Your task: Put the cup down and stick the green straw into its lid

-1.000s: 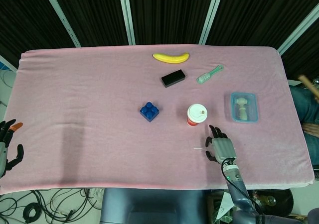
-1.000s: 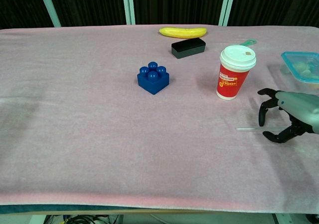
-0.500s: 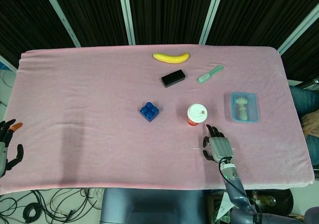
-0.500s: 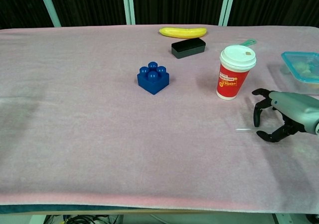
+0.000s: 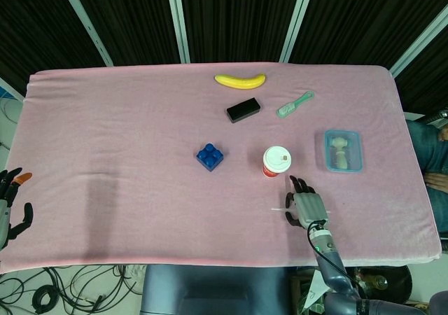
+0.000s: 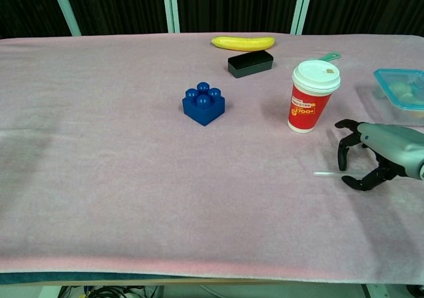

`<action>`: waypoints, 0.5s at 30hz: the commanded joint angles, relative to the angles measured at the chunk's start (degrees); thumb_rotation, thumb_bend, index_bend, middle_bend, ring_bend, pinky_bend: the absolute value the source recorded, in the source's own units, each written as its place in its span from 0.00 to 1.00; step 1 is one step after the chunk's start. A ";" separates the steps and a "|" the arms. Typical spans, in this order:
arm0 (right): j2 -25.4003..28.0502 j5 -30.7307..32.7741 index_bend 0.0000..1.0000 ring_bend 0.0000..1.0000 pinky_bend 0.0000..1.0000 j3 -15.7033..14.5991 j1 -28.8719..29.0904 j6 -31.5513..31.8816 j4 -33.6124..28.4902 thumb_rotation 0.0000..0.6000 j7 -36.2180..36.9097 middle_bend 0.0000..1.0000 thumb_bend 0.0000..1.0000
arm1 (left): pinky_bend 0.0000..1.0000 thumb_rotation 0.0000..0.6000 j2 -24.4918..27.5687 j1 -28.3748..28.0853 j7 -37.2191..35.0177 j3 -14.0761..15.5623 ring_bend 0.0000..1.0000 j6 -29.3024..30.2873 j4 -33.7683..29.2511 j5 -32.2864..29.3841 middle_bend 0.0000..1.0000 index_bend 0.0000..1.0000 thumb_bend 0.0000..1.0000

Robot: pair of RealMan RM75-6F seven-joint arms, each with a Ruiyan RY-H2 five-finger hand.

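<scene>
— Pink cloth [image 5: 126, 133] covers our whole table; where do we stand?
— Red cup [image 6: 310, 97] is upright, just beyond our right hand [image 6: 379, 153].
— And the straw [image 6: 326, 174]?
— Flat, lying crosswise, its middle between our parted, empty fingers. Left hand [image 5: 10, 208] hangs spread, well apart.

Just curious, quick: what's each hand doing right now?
Left hand: open, holding nothing.
Right hand: open, fingers arched over the straw, not gripping it.
</scene>
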 commanded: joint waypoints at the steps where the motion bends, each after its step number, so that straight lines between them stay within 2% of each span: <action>1: 0.07 0.02 0.56 0.00 0.18 -0.06 0.02 -0.18 -0.04 1.00 -0.12 0.00 0.34 | 0.00 1.00 -0.01 0.00 0.00 0.00 0.02 -0.01 0.00 -0.02 0.09 0.20 0.58; 9: 0.81 -0.87 0.58 0.00 0.18 0.59 0.01 0.34 -1.39 1.00 0.61 0.00 0.35 | 0.00 1.00 -0.01 0.03 -0.14 -0.03 0.02 0.16 0.06 0.14 0.09 0.20 0.58; 15: 5.29 -1.70 0.58 0.00 0.18 2.62 -0.48 1.83 -8.28 1.00 2.60 0.00 0.35 | 0.00 1.00 -0.05 0.04 -0.55 -0.14 0.02 0.50 0.25 0.44 0.09 0.20 0.58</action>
